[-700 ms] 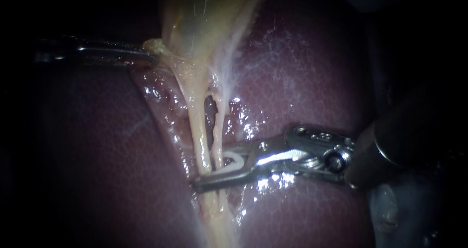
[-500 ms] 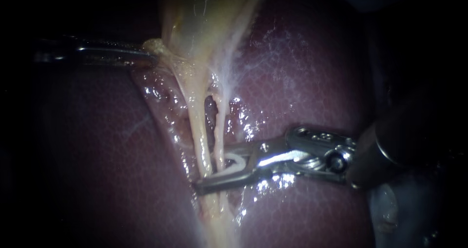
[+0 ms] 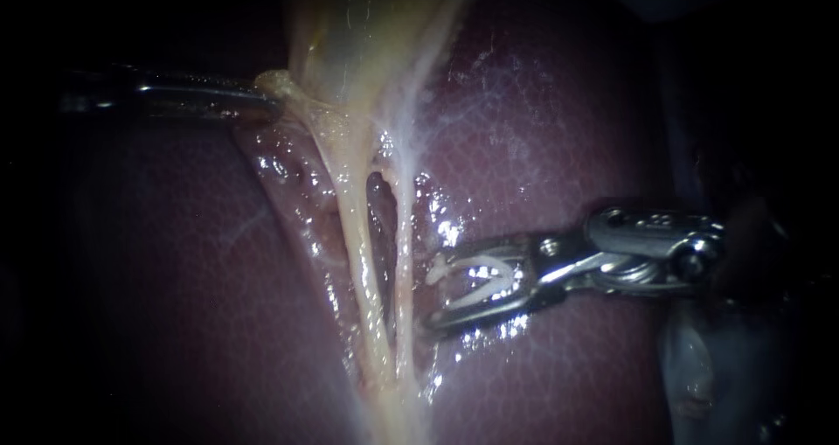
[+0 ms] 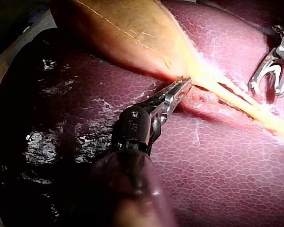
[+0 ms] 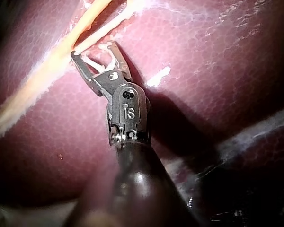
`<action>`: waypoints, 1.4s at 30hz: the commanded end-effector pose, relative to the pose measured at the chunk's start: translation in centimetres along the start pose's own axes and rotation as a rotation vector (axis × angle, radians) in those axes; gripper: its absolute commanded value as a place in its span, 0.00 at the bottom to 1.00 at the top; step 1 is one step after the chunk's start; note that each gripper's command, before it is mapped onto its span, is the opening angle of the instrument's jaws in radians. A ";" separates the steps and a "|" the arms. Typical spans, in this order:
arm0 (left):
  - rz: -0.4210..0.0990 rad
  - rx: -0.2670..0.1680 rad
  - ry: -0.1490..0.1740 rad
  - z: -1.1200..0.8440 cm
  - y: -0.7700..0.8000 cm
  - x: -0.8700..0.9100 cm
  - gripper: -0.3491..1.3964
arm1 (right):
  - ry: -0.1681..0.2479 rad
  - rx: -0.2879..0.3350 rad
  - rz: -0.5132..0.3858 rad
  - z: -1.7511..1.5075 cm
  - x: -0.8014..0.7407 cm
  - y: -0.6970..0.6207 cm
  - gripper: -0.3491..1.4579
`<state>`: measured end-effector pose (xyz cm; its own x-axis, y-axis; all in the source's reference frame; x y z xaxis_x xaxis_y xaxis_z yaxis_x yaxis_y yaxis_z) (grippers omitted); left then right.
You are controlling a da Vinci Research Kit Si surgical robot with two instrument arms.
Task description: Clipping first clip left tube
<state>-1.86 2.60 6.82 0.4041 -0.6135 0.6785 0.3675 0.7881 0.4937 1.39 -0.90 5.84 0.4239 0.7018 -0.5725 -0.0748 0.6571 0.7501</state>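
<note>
Left tube [image 3: 360,261] lies on the liver [image 3: 568,130], beside a thinner tube [image 3: 405,253]. The right instrument [image 3: 434,289] sits just beside them, jaws spread, holding a white clip [image 3: 476,279]. Slip it around 1 tube only, then squeeze. The left instrument [image 3: 266,102] seems to pinch the gallbladder [image 3: 350,34].

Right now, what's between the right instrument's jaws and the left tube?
Endoscope view: the right tube and liver separate the right instrument from the left tube.

Dim edges, glare on right instrument [image 3: 434,292]
</note>
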 end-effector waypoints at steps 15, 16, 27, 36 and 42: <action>0.000 -0.001 0.000 0.02 0.00 0.00 0.00 | 0.035 0.074 -0.011 0.28 0.32 -0.34 0.47; 0.000 -0.001 0.000 0.02 0.00 0.00 0.00 | 0.033 0.079 -0.013 0.31 0.29 -0.33 0.47; 0.000 -0.001 0.000 0.02 -0.01 0.00 0.00 | 0.023 0.112 0.019 0.68 -0.15 -0.04 0.47; 0.000 -0.001 0.000 0.01 0.00 0.00 0.00 | 0.044 0.152 0.059 0.70 -0.28 0.26 0.47; 0.000 -0.001 0.000 0.02 0.00 0.00 0.00 | 0.064 0.226 0.079 0.77 -0.26 0.32 0.47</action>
<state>-1.87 2.60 6.82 0.4037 -0.6133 0.6788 0.3684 0.7882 0.4930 1.96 -1.08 6.48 0.3635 0.7727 -0.5204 0.1118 0.5185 0.8478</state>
